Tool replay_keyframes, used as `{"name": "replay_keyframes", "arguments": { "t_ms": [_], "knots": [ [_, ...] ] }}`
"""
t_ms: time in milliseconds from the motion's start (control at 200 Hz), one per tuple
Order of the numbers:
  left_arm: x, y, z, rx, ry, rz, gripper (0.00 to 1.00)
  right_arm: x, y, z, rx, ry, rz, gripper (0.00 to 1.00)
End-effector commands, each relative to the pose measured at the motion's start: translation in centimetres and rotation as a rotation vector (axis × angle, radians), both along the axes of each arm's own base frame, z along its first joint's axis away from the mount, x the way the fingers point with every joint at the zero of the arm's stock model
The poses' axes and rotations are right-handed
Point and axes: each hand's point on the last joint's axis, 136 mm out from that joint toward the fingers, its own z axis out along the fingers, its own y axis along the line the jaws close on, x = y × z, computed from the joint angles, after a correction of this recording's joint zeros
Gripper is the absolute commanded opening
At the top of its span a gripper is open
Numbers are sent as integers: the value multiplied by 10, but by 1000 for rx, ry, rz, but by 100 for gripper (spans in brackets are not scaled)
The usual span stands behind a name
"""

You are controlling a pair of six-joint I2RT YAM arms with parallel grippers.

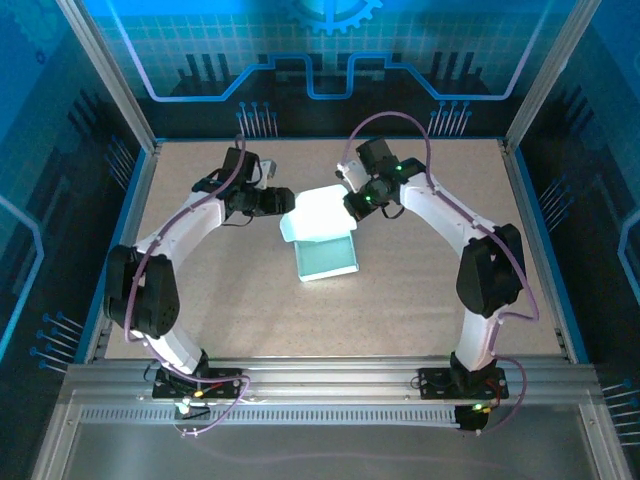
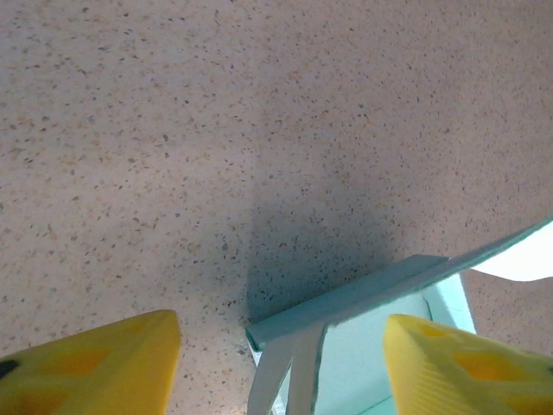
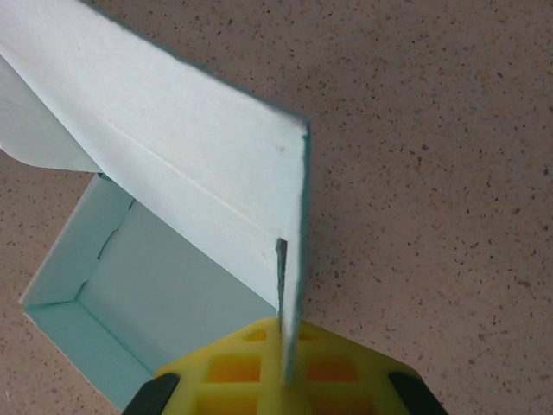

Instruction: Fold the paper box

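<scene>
Roughly near-to-far lies the paper box [image 1: 328, 258], opening upward.

Paper box [image 1: 322, 240] pale blue-green, flap whiter, counter [image 1: 430, 290] beige with fine dark speckle, left tool [image 2: 281, 367] and right tool [image 3: 283, 367] fingers [image 2: 95, 363] yellow, arms [image 1: 185, 228] white, black joints.

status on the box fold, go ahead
Left gripper open, straddling a paper box corner. Right gripper shut on its raised lid flap. Walls up, lid not closed. Nothing in the way.
</scene>
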Motion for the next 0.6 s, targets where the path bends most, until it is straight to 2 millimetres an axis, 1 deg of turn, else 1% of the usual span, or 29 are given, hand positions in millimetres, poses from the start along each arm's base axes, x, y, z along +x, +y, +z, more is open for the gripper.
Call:
{"name": "replay_keyframes", "arguments": {
  "t_ms": [0, 65, 130, 175, 215, 380, 440, 595],
  "knots": [
    [-2, -10, 0, -12, 23, -76, 58, 5, 6, 12, 12, -46, 2, 0],
    [-4, -11, -5, -6, 38, -93, 52, 5, 5, 11, 7, -37, 2, 0],
    [-6, -9, -10, 9, 54, -98, 51, 6, 5, 10, 5, -31, -3, 0],
    [-8, -7, -13, 21, 68, -94, 46, 7, 4, 10, 6, -19, -13, 0],
    [-9, -6, -14, 29, 77, -94, 42, 8, 3, 8, 6, -3, -21, 0],
    [-14, -9, -15, 5, 90, -112, 31, 12, 2, 5, 12, 24, -32, 0],
    [-16, -10, -17, 2, 100, -114, 24, 12, 4, 4, 14, 29, -28, 0],
    [-17, -12, -20, -6, 113, -122, 19, 13, 4, 4, 15, 38, -28, 0]
  ]
}}
